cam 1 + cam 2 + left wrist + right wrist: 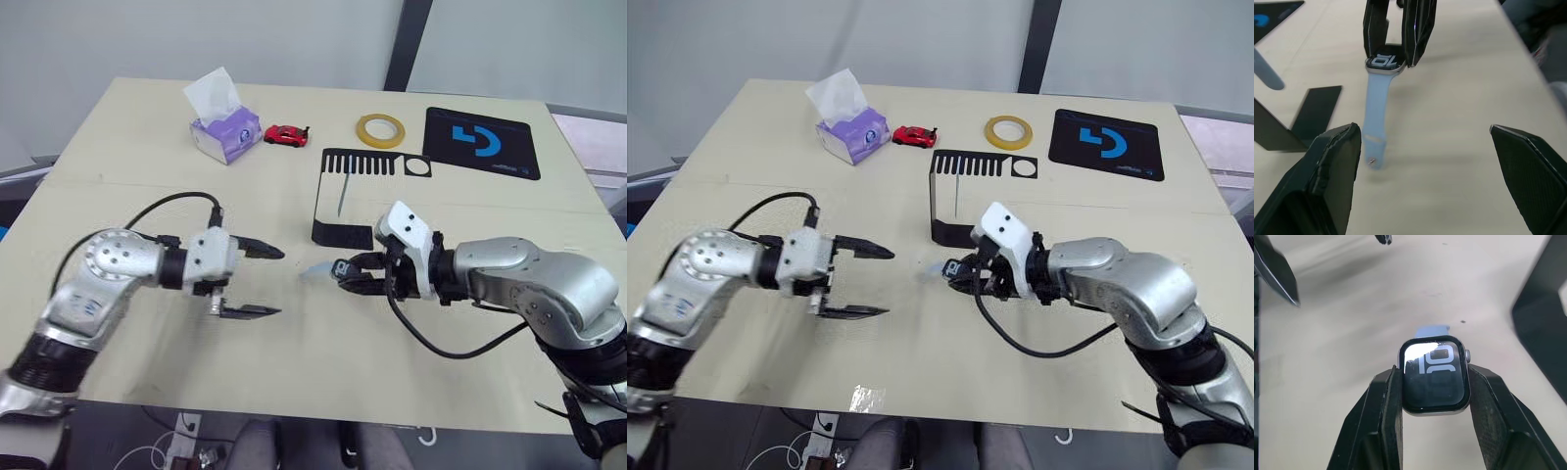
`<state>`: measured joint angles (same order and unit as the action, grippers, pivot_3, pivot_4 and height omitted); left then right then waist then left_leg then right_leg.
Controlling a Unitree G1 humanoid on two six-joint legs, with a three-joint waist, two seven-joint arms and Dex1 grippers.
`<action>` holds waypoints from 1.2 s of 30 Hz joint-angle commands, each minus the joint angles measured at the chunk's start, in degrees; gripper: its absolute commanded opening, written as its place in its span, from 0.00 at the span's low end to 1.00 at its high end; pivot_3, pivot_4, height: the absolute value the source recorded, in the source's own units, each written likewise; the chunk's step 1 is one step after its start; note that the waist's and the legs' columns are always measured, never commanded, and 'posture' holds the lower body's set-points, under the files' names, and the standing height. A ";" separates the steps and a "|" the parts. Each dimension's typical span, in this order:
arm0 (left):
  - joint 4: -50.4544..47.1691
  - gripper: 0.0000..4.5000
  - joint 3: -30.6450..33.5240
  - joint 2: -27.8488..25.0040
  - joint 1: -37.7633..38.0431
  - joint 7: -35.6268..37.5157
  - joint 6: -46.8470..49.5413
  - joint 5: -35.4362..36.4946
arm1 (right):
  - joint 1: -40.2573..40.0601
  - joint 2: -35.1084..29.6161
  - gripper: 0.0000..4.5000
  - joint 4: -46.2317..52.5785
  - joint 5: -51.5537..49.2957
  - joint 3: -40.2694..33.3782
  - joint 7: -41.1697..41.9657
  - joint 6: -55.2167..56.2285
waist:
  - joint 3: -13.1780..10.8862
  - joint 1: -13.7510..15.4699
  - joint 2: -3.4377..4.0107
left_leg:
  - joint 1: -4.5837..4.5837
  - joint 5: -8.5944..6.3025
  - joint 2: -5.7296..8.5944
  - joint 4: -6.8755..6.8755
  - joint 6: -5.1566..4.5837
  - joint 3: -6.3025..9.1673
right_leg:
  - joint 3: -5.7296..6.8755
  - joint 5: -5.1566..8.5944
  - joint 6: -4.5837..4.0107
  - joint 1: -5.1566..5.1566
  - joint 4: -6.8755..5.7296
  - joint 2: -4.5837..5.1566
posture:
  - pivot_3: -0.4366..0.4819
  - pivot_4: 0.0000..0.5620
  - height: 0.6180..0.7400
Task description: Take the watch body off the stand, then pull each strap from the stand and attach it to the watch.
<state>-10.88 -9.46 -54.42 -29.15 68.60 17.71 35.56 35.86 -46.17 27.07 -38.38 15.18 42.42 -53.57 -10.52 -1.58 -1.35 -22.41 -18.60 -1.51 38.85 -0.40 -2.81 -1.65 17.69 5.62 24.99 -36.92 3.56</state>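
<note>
Right gripper (pixel 1432 382) fingers cover both side edges of the watch body (pixel 1434 374); lug joint to the strap (pixel 1376 122) hidden behind the case in the right wrist view. Second strap (pixel 1266 73) cut off at 9 o'clock by the left wrist frame edge. The stand (pixel 353 196) foot partly blocked by the right gripper housing. Screen digits too small to read from the head views.

A tissue box (pixel 226 134), purple-sided with a white tissue raised from its top, was seen at the table's (pixel 118 137) far left. A red toy car (pixel 286 135) was noted just beside it. A yellow tape roll (pixel 380 129) lay flat further right, near a black mat (pixel 481 143) marked with a blue logo.
</note>
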 commanded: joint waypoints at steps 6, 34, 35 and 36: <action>-1.77 0.99 1.60 2.37 -4.37 3.31 5.21 -0.22 | -4.84 -3.38 0.34 3.06 10.10 1.23 12.88 18.15 | 0.00 -0.13 0.00 | 0.03 -0.04 0.02 0.12 -0.06 -0.04 | -0.04 0.00 0.00 -0.05 -0.02 -0.06 | 0.48 0.27 0.98; 1.76 0.99 9.62 -2.85 8.01 10.49 -3.24 -8.88 | -7.61 9.88 0.34 -11.18 23.72 11.68 14.16 24.87 | 0.00 0.05 -0.01 | 0.12 -0.04 0.00 0.19 -0.02 -0.09 | -0.05 0.02 -0.03 -0.08 -0.09 0.01 | 0.48 0.27 0.98; 1.82 0.99 9.42 -3.08 8.76 10.68 -4.20 -9.71 | -7.62 9.80 0.34 -12.12 24.43 12.01 14.35 25.43 | 0.00 0.06 -0.01 | 0.12 -0.04 0.01 0.19 -0.02 -0.08 | -0.04 0.02 -0.03 -0.08 -0.09 0.02 | 0.48 0.27 0.98; 1.89 0.99 9.30 -3.21 9.26 10.81 -4.88 -10.31 | -7.63 9.80 0.34 -12.79 24.99 12.17 14.54 25.89 | 0.00 0.00 -0.01 | 0.12 -0.04 0.02 0.19 -0.02 -0.08 | -0.04 0.02 -0.03 -0.08 -0.11 0.03 | 0.48 0.27 0.98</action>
<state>-6.95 -1.18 -56.41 -21.79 78.88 15.49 26.94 28.25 -36.47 16.20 -15.97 26.73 56.12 -30.80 -10.52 -1.58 -1.35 -22.28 -18.64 -1.49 39.04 -0.42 -2.91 -1.70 17.70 5.59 24.91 -37.05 3.59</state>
